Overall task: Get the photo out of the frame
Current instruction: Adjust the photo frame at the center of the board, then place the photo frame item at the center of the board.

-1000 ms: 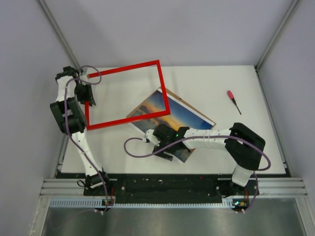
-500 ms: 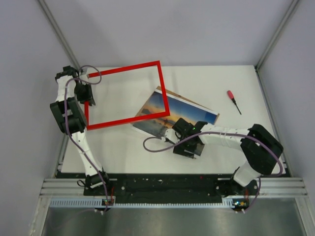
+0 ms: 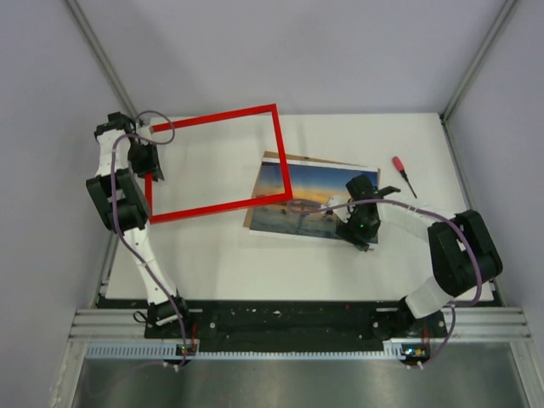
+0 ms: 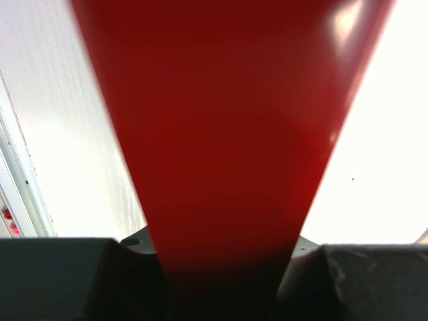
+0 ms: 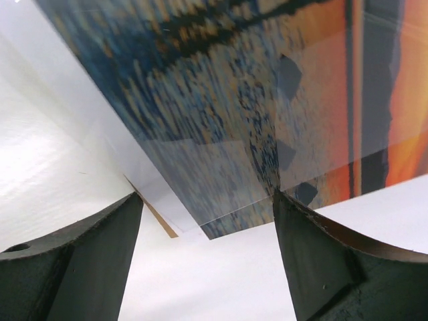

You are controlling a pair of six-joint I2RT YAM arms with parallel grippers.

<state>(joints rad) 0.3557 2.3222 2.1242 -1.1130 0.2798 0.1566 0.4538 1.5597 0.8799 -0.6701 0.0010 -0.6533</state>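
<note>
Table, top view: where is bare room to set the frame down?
Bare: the far strip from the frame to the screwdriver, and the near strip between photo and table edge. Crowded mid-table, where frame, photo and right gripper meet.

One thin bright red rectangular picture frame [image 3: 212, 118]; one rectangular orange-and-blue sunset print [image 3: 310, 200] just right of the frame; one flat brown backing board [image 3: 319, 160] under that print; one small red-handled screwdriver [image 3: 404, 177] farther right of the frame; all on one white counter [image 3: 212, 255].
</note>
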